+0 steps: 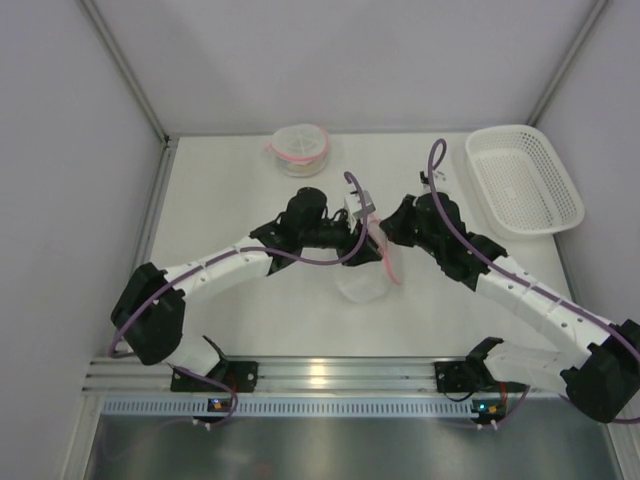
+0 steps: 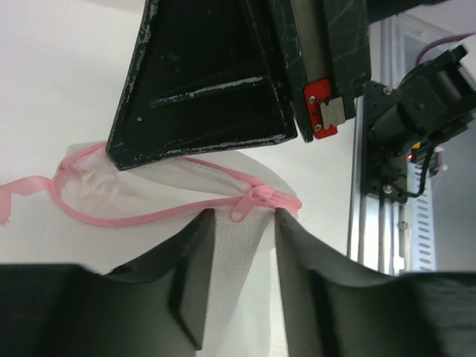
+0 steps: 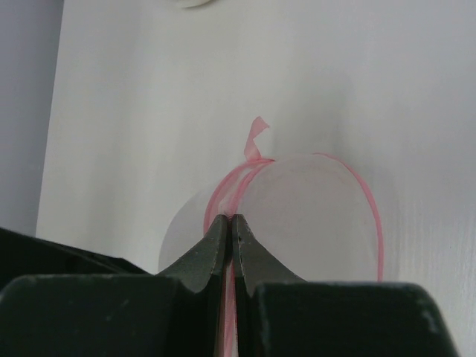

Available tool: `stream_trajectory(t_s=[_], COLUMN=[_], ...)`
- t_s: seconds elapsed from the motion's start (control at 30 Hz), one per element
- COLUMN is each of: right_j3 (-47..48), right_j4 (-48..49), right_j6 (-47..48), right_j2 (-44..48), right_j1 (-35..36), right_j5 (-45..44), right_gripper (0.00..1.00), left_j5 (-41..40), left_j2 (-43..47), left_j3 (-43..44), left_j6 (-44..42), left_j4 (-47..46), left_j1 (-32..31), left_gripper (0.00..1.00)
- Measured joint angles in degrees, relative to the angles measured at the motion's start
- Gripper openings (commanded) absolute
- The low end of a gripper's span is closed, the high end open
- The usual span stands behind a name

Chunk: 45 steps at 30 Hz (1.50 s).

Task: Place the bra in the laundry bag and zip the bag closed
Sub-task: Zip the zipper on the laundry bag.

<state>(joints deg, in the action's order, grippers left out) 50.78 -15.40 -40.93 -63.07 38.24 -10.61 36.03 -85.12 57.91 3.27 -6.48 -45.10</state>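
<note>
The laundry bag [image 1: 365,278] is white mesh with a pink zipper and sits under both grippers at the table's middle. My right gripper [image 1: 388,238] is shut on the bag's pink zipper edge [image 3: 223,195], with its tips [image 3: 231,219] pressed together. My left gripper [image 1: 360,222] faces it from the left. Its jaws [image 2: 244,217] stand apart with a strip of the bag's mesh [image 2: 238,253] between them, and the pink zipper pull [image 2: 242,208] hangs just past their tips. The zipper [image 2: 134,217] gapes open along the rim. I cannot make out the bra in any view.
A round white thing with a pink rim [image 1: 300,148] stands at the back of the table. A white plastic basket [image 1: 523,178] lies at the back right. The right gripper's black body [image 2: 216,82] fills the top of the left wrist view.
</note>
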Motion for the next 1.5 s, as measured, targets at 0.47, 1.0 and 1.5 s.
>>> stream_trajectory(t_s=[0.47, 1.0, 1.5], right_j3=[0.0, 0.0, 1.5], right_j4=[1.3, 1.5, 4.1], right_j6=[-1.7, -2.2, -0.7], right_j2=[0.0, -1.2, -3.6], right_j1=[0.7, 1.5, 1.5], right_j5=[-1.4, -5.2, -10.6], right_gripper=[0.0, 0.0, 0.0], left_j5=[2.3, -5.7, -18.8], left_j2=[-1.2, 7.5, 11.1], left_j3=[0.2, -4.2, -4.2], left_j6=[1.7, -0.8, -5.2], left_j4=[-4.0, -2.4, 4.8], left_j1=[-0.4, -2.7, -9.8], left_gripper=[0.0, 0.0, 0.0])
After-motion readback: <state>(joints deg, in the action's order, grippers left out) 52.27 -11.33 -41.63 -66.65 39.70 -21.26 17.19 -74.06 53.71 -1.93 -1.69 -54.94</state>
